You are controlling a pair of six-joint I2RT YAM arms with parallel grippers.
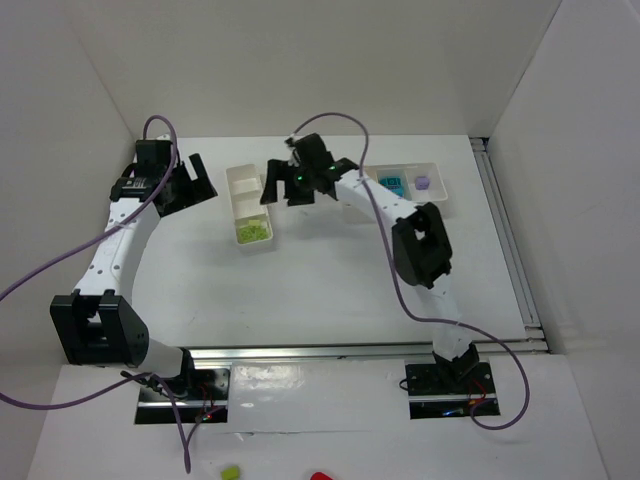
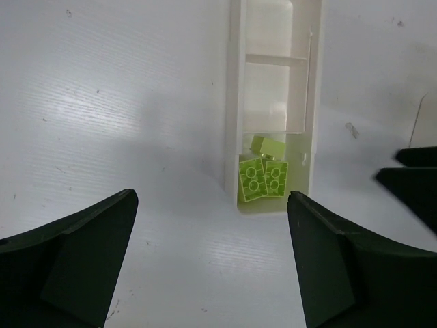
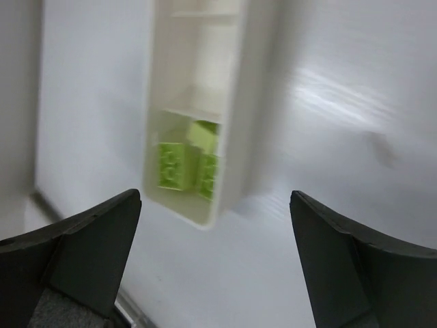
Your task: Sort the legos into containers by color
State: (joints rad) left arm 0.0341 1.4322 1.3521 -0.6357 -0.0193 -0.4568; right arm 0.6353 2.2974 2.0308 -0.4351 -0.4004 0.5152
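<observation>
The narrow white tray (image 1: 243, 190) lies at the back middle of the table, with three lime green bricks (image 1: 253, 231) in its near compartment. The bricks also show in the left wrist view (image 2: 263, 179) and the right wrist view (image 3: 184, 164). The wider tray (image 1: 435, 195) at the back right holds a teal brick (image 1: 393, 184) and a purple brick (image 1: 422, 183). No yellow-orange brick shows. My left gripper (image 1: 195, 180) is open and empty, left of the narrow tray (image 2: 273, 82). My right gripper (image 1: 290, 190) is open and empty beside the narrow tray's right wall (image 3: 229, 137).
My right arm (image 1: 420, 240) crosses the wider tray's left end and hides it. A metal rail (image 1: 508, 240) runs along the table's right edge. White walls close the back and sides. A lime piece (image 1: 231, 472) and a red piece (image 1: 320, 477) lie in front of the arm bases.
</observation>
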